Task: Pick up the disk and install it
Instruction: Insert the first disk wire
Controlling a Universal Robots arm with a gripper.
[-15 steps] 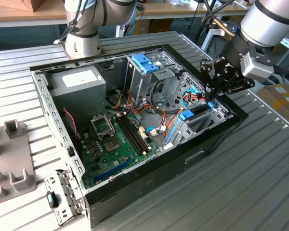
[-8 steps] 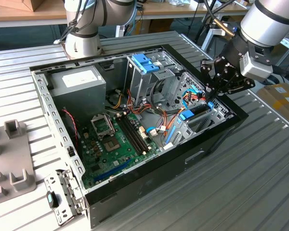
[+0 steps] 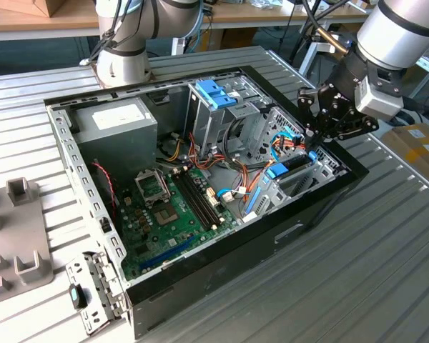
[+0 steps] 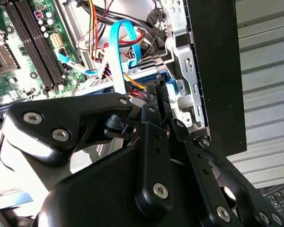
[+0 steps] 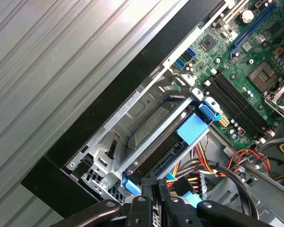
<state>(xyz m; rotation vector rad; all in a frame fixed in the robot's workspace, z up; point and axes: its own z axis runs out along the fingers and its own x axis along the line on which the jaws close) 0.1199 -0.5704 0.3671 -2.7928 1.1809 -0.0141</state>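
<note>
The disk lies tilted in the metal bay at the case corner on the exterior view's right. Its blue frame shows along the edge. In the first wrist view the disk sits inside the cage, silver face partly visible, with a blue tab at its inner end. My gripper hangs over the disk's outer end. Its black fingers stand close together, shut on that end. In the second wrist view the gripper meets a thin dark edge beside the case wall.
The open computer case rests on a ribbed metal table. Inside are a grey power supply box, a drive cage with a blue latch, the green motherboard and loose cables. Grey fixture blocks stand at the exterior view's left.
</note>
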